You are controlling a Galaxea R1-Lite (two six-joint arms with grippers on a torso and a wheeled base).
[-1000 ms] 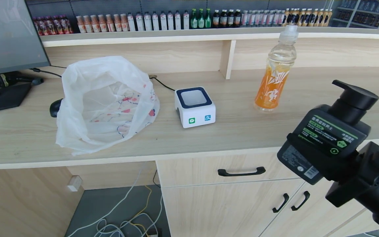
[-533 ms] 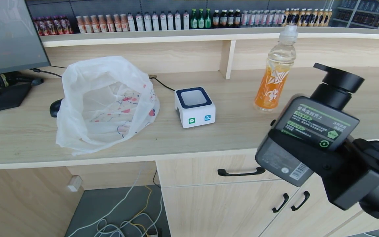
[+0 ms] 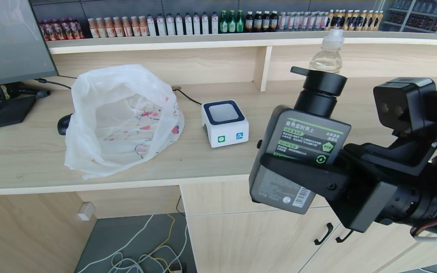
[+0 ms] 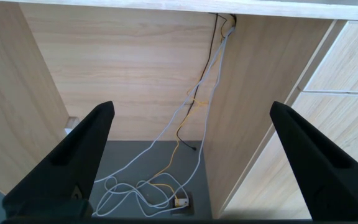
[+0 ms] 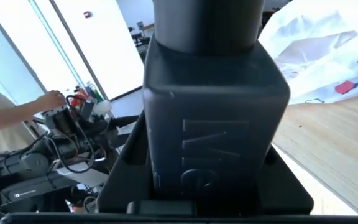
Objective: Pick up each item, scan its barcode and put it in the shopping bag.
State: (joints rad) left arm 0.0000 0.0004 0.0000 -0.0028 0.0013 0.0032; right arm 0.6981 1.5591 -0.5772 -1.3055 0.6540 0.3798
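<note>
Right gripper (image 3: 294, 170) clamped on pump bottle (image 3: 305, 138) | wooden counter (image 3: 32, 151) (pale grain) | bottled drinks (image 3: 203, 22) behind

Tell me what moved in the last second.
The right pincer, shut on the dark grey square pump bottle, carried it left and up toward the white cube scanner, covering most of the orange plastic drink bottle. Scanner, drink bottle and white plastic shopping bag stayed put.

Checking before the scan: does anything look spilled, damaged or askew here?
Nothing spilled or damaged. The pump bottle leans in the right gripper, its barcode facing the head camera, not the scanner.
</note>
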